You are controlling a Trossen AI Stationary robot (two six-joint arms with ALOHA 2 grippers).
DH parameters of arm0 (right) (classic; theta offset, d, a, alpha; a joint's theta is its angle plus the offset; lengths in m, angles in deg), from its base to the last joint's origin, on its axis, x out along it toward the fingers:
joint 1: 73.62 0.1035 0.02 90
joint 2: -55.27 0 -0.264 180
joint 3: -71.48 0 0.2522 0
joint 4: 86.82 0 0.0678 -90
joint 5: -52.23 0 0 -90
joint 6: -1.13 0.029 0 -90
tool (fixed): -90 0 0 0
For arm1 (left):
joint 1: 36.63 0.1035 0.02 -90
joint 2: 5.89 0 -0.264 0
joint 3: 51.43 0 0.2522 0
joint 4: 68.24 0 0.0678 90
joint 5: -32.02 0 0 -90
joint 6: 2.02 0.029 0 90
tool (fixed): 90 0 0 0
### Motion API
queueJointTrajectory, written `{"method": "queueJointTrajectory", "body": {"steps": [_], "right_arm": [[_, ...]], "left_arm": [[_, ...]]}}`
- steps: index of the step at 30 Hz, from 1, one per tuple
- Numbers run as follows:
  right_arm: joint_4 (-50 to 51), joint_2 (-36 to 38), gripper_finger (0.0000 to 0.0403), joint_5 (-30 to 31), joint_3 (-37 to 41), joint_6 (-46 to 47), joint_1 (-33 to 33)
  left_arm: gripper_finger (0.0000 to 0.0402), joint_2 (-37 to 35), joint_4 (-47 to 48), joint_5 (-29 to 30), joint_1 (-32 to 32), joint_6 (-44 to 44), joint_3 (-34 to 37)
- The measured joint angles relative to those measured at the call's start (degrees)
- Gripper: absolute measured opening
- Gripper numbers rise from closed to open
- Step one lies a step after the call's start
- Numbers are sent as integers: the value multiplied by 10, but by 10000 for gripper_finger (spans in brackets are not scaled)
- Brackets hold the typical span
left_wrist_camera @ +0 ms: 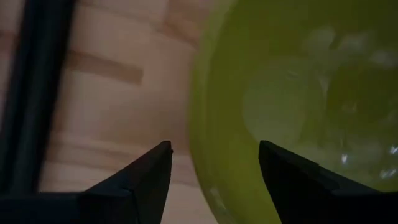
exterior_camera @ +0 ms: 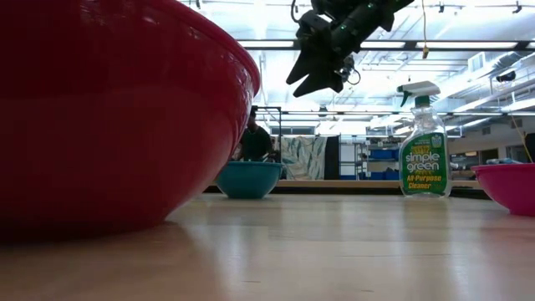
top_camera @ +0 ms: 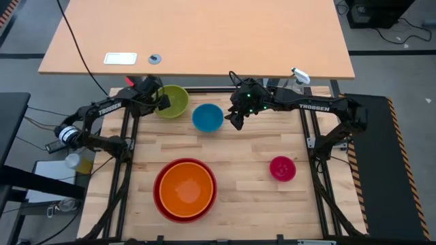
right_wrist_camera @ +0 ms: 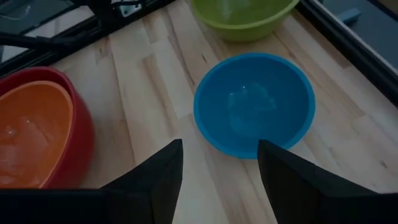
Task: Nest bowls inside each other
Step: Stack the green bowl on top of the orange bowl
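The orange bowl already sits in the red bowl at 6 o'clock. The left hand, released wide, straddles the green bowl rim at 11 o'clock. Next it must pinch and lift. The right hand hangs released beside the blue bowl.

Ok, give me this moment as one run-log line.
nested: orange bowl in red bowl | left pincer open at green bowl rim | right pincer open above blue bowl | pink bowl loose

Five bowls in all, one spray bottle, and two robot arms.
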Motion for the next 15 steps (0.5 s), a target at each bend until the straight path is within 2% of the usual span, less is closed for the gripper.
{"method": "queueJointTrajectory", "body": {"steps": [8,15], "right_arm": [[2,0,213,-1,0,1,14],[1,0,213,-2,0,1,30]], "left_arm": [[239,45,-8,-3,-55,-51,0],[187,64,-11,-1,-74,-66,0]]}}
